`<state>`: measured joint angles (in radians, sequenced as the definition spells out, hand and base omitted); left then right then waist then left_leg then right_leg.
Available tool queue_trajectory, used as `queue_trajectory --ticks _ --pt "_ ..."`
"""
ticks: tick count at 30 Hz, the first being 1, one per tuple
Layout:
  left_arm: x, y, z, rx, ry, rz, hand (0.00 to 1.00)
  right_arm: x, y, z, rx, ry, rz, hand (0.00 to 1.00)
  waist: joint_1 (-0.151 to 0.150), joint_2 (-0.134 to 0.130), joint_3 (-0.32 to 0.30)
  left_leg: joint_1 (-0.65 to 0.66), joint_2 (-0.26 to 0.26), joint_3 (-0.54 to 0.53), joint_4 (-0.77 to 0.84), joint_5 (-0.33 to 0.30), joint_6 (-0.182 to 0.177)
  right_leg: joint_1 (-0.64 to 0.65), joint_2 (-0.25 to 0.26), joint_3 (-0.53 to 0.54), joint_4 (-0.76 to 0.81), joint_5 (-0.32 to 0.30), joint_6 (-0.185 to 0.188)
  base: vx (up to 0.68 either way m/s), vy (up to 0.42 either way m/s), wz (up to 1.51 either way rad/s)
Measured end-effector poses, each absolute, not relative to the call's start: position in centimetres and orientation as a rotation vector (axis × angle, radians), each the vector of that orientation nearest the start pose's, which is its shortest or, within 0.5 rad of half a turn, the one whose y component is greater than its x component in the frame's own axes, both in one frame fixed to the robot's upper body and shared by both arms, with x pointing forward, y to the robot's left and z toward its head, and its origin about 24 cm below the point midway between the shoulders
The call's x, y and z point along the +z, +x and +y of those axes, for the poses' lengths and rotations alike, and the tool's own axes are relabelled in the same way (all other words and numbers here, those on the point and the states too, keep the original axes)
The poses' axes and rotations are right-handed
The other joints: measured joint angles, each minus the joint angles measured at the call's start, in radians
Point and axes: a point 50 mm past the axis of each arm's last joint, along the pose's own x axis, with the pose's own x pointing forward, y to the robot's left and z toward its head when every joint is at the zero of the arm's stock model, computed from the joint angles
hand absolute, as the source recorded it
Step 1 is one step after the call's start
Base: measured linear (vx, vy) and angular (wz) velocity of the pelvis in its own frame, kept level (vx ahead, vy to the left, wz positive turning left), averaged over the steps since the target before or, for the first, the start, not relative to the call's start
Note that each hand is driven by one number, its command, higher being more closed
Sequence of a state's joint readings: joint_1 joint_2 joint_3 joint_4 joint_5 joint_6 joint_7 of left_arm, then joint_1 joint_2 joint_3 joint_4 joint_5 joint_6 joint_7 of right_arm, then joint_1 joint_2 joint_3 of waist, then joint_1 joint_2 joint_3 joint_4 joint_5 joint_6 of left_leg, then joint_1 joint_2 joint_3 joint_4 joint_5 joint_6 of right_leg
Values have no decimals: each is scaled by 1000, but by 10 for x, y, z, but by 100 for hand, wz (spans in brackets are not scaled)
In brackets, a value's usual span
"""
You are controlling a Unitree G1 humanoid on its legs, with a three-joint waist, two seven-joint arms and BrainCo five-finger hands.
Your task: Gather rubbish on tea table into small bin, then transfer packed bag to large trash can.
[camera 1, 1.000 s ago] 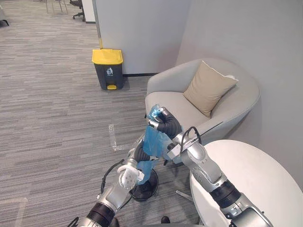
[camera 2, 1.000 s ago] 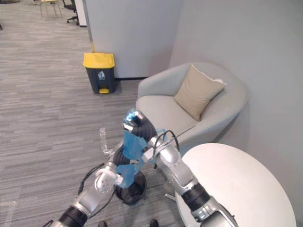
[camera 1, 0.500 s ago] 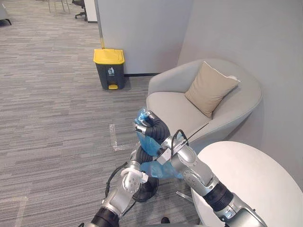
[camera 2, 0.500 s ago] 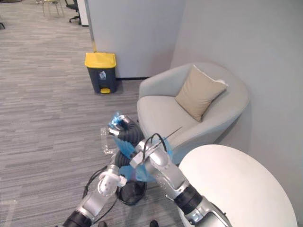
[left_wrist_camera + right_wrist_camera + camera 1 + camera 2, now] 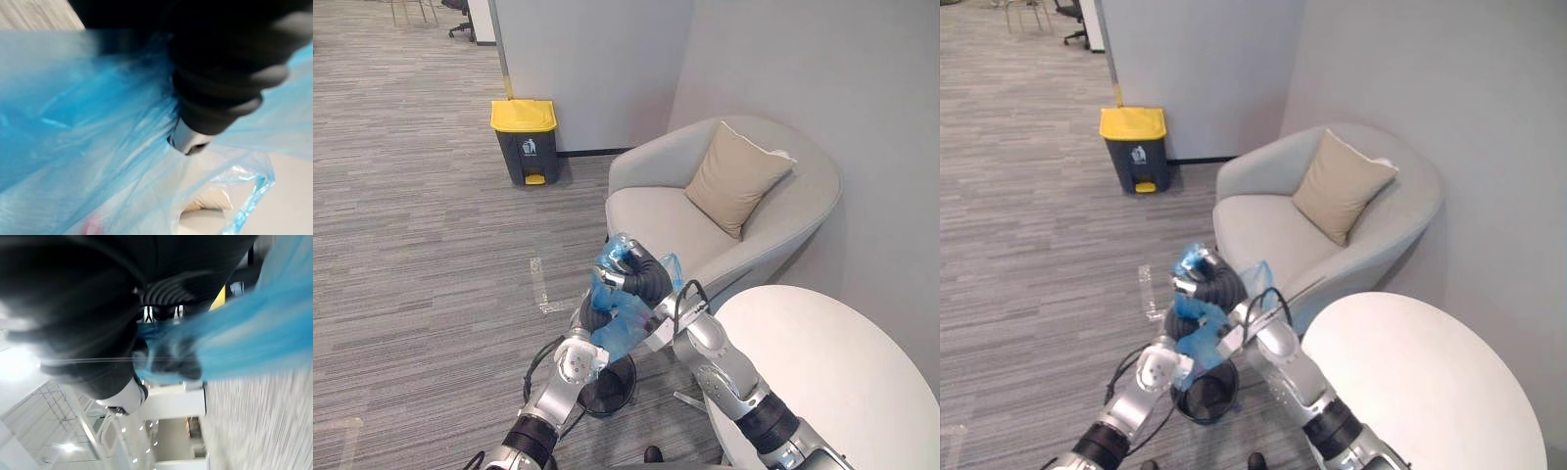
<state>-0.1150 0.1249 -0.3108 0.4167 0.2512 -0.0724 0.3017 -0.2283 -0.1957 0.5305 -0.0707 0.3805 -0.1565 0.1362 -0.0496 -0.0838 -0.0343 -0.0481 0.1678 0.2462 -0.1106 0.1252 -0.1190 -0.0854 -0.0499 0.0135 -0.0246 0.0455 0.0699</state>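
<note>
from my remote seat, the blue bag [image 5: 619, 328] hangs just above the small bin [image 5: 617, 392] on the floor beside the table [image 5: 832, 372], clear of its rim as far as i can judge. my right hand [image 5: 628, 269] is at the top, fingers now opening round the bunched neck. my left hand [image 5: 595, 318] sits lower against the bag's side, likely steadying the load; whether it grips i cannot tell, as plastic hides it. the large can [image 5: 524, 137] with the yellow lid stands well apart by the far wall, past the armchair [image 5: 675, 215]. i judge the gathering done and the carry ahead.
</note>
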Motion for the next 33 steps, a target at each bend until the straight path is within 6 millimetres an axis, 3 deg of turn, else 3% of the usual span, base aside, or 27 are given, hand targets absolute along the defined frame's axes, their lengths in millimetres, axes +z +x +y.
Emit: queue_trajectory --ticks 8,10,12,18,21,23,26,31,33 --pt "-27 250 143 46 411 204 100 94 251 -66 636 -201 -346 0 0 0 0 -2 -1 -2 0 0 0 1 -2 -2 0 0 0 0 0 0" --pt "-30 247 153 81 397 224 100 94 254 -83 573 -409 -389 0 1 2 2 -2 -2 -4 0 0 0 2 -2 -3 0 0 0 0 0 0" --pt "-31 245 159 100 394 236 100 91 254 -94 534 -501 -393 0 2 7 6 -2 -2 -5 0 0 0 2 -2 -4 -1 -1 1 0 0 0" --pt "-40 233 171 154 346 291 100 66 242 -110 441 -519 -297 0 2 22 16 -4 -2 -8 0 0 1 3 -3 -8 -1 -6 4 0 0 0" --pt "-51 220 177 193 287 351 100 32 236 -120 347 -445 -131 0 1 27 20 -2 -4 -12 0 -2 1 13 -1 -15 -8 -8 5 1 0 6" --pt "-61 209 185 236 240 408 100 -5 229 -129 290 -401 55 0 2 34 25 -1 -9 -16 0 -9 1 18 -5 -28 -14 -10 9 4 5 8" --pt "-78 193 195 271 215 504 100 -45 216 -135 239 -330 263 0 3 45 32 -1 -14 -20 0 -16 -3 21 -10 -32 -15 -14 13 17 12 6" --pt "-108 160 206 347 112 689 100 -102 184 -157 94 -181 600 0 13 57 41 21 -24 -21 0 -30 0 48 -21 -34 -16 -21 12 46 12 3" --pt "-113 152 209 356 91 723 100 -110 177 -163 61 -165 657 0 19 61 44 22 -25 -20 0 -30 2 48 -22 -34 -16 -22 11 46 6 0"
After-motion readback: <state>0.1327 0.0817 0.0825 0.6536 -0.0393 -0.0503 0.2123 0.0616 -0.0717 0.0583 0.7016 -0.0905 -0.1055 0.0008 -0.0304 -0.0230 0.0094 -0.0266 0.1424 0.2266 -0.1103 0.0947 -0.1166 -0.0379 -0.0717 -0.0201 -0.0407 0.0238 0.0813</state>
